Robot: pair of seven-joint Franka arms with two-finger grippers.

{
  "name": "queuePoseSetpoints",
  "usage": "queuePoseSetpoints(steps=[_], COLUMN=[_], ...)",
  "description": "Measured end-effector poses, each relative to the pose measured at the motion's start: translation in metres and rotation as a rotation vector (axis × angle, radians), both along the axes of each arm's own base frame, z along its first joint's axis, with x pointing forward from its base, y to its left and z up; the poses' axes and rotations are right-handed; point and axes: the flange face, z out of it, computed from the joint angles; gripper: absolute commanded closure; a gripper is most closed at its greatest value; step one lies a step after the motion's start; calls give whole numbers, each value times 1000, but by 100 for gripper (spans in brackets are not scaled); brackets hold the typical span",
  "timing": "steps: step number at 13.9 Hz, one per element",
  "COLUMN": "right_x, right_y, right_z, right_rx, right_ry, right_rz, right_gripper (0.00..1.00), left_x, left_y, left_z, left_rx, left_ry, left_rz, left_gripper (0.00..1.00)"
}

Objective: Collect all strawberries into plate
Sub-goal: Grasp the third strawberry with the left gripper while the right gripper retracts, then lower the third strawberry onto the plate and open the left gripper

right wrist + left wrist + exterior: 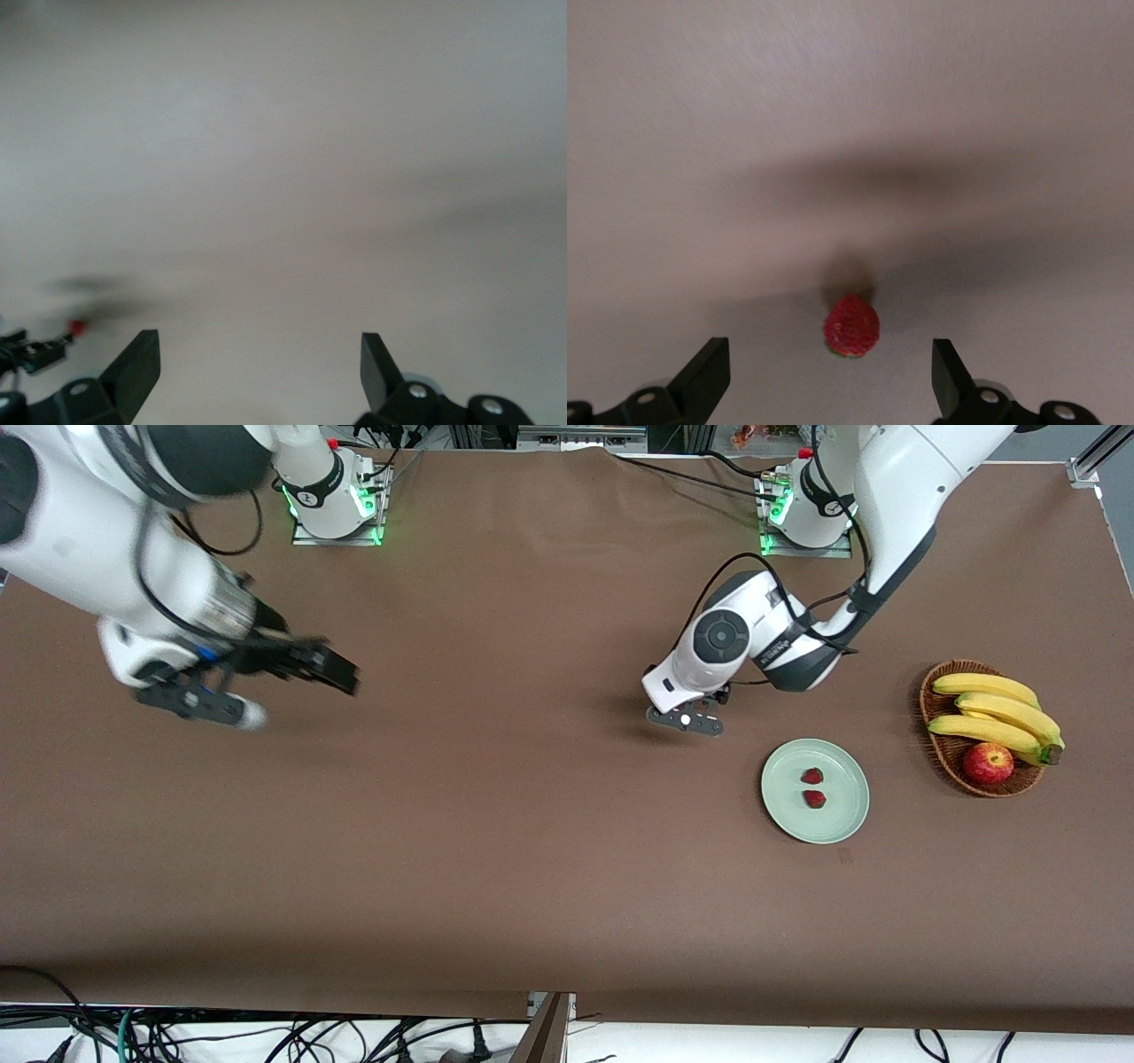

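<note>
Two strawberries (pixel 812 787) lie in the plate (pixel 842 828). A basket (pixel 939 753) with bananas (pixel 997 713) and an apple (pixel 988 763) sits beside it, toward the left arm's end. A third strawberry (pixel 851 326) lies on the table (pixel 496 850) under the left gripper (pixel 831 376).

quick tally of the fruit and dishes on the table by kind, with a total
strawberries: 3, two on the plate, one on the table under the open left gripper
bananas: 3
apple: 1
plate: 1
wicker basket: 1
total: 9
</note>
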Motion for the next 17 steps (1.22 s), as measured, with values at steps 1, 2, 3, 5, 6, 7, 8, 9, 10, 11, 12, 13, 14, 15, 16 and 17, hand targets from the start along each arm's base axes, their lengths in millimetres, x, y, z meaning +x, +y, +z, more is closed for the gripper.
queuePoseSetpoints(steps=[1,2,3,5,6,7,8,9,10,11,12,13,14,15,16,17], right_x=[-18,-34,-45,-50,-48,-46,-44,-42,-39,-35,-33,-31,-30,-30,-30,-30], right_y=[-16,-28,-39,-58,-66,-71,-72,-71,-70,-71,-71,-71,-71,-71,-71,-71], right_z=[16,29,38,43,40,36,32,29,26,24,20,15,11,8,8,8], right_rx=[-25,-43,-50,-53,-53,-53,-54,-54,-53,-52,-53,-54,-55,-55,-55,-55], right_ry=[-7,-13,-20,-27,-23,-17,-12,-13,-20,-27,-24,-18,-11,-6,-5,-6], right_rz=[29,56,80,109,119,126,132,148,167,181,188,192,194,195,196,196], right_gripper=[0,0,0,0,0,0,0,0,0,0,0,0,0,0,0,0], left_x=[-10,-18,-24,-32,-33,-33,-32,-31,-30,-30,-29,-25,-19,-9,1,13], left_y=[-3,-7,-12,-18,-18,-16,-14,-13,-14,-15,-16,-15,-12,-5,5,14], left_z=[-7,-13,-19,-30,-35,-39,-42,-43,-42,-41,-39,-38,-35,-29,-22,-12], left_rx=[6,14,30,61,68,72,73,70,63,61,59,58,58,63,78,95], left_ry=[-13,-27,-48,-89,-98,-101,-100,-100,-104,-106,-109,-114,-123,-132,-140,-145], left_rz=[-5,-6,-13,-51,-69,-77,-77,-75,-74,-74,-74,-70,-59,-47,-44,-54], left_gripper=[0,0,0,13,28,52,67,80,91,100,100,100,100,100,100,100])
